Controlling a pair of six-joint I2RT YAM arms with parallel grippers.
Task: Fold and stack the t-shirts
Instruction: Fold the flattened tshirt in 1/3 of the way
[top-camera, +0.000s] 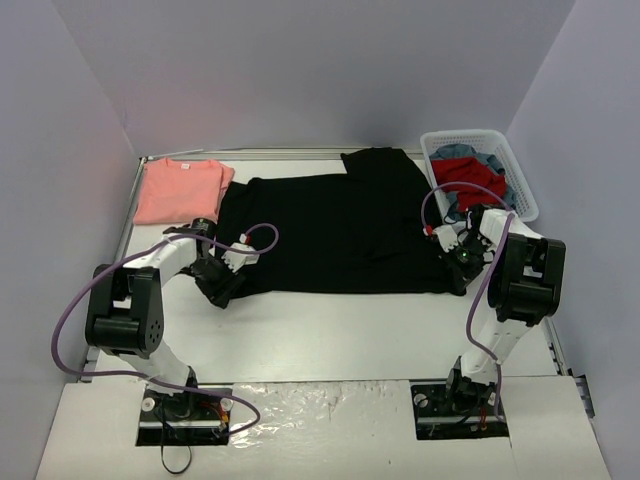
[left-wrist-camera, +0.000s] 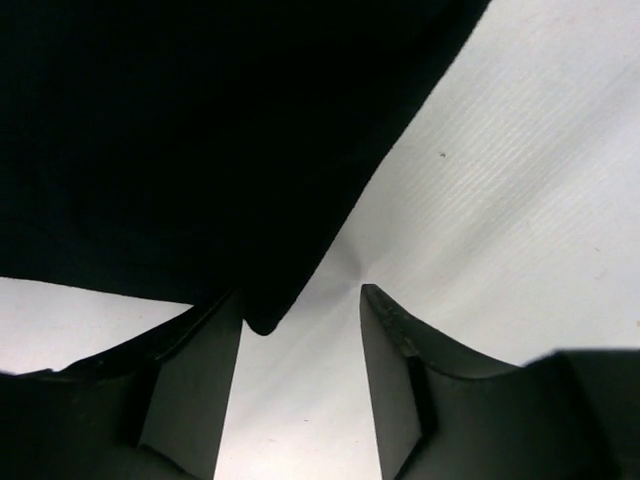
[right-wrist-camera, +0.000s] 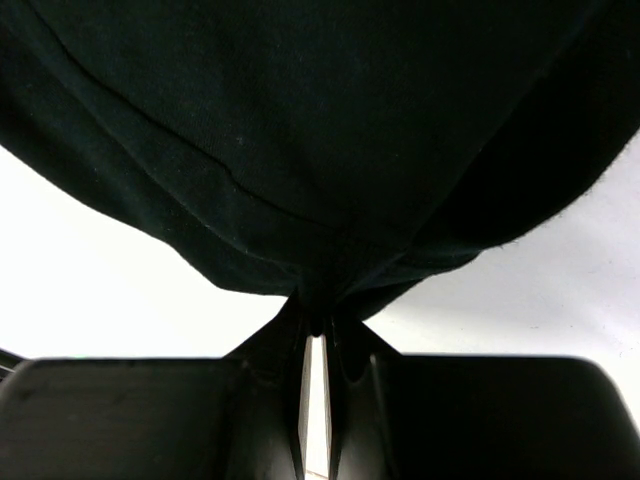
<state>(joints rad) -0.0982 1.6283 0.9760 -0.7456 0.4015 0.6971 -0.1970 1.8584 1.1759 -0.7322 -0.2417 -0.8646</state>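
My right claw (right-wrist-camera: 315, 325) is clenched on a bunched fold at the near right edge of the black t-shirt (top-camera: 340, 230), while my left claw (left-wrist-camera: 300, 300) stands released, the shirt's near left corner lying just beside one finger. To fold cleanly, I judge the left should close on that corner first, then both should lift level together. The shirt lies mid-table (top-camera: 330, 330), long axis left to right, one flap reaching far; its neck end I cannot tell.

Most of the black t-shirt (right-wrist-camera: 320, 150) beyond wrist-view edges
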